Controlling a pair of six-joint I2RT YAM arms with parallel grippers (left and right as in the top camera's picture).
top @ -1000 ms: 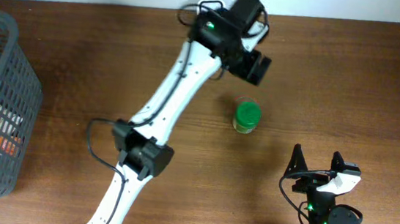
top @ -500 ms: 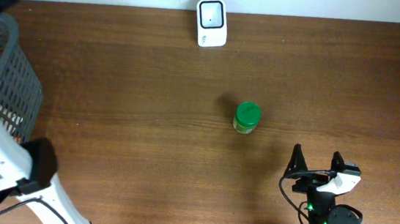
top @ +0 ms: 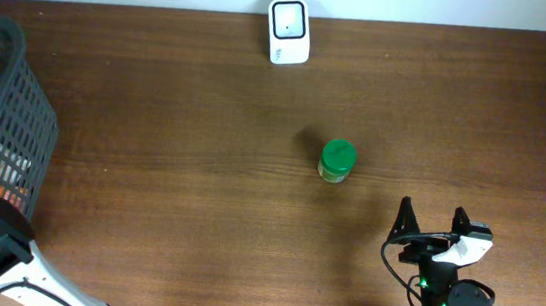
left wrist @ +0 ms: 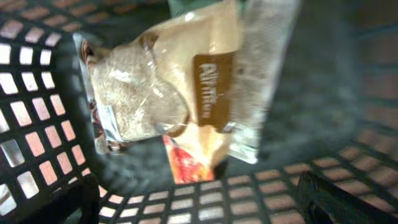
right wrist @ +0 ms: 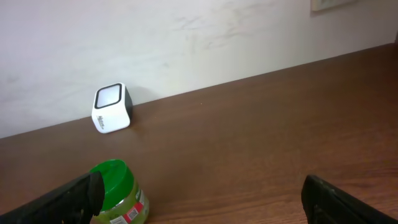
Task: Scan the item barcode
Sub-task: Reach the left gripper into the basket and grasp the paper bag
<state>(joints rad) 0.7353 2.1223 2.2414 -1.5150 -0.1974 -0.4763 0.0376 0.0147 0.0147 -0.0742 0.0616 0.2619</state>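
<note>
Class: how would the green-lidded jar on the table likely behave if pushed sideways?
The green-lidded jar stands upright and squat, so it would probably slide rather than tip. Its round body could roll if toppled.

A dark brown wooden table carried three things. A small white scanner with a dark window stood at the far edge, against the pale wall. A jar with a green lid stood upright right of the middle, well apart from the scanner. A grey plastic mesh basket sat at the left edge, partly out of view.
</note>
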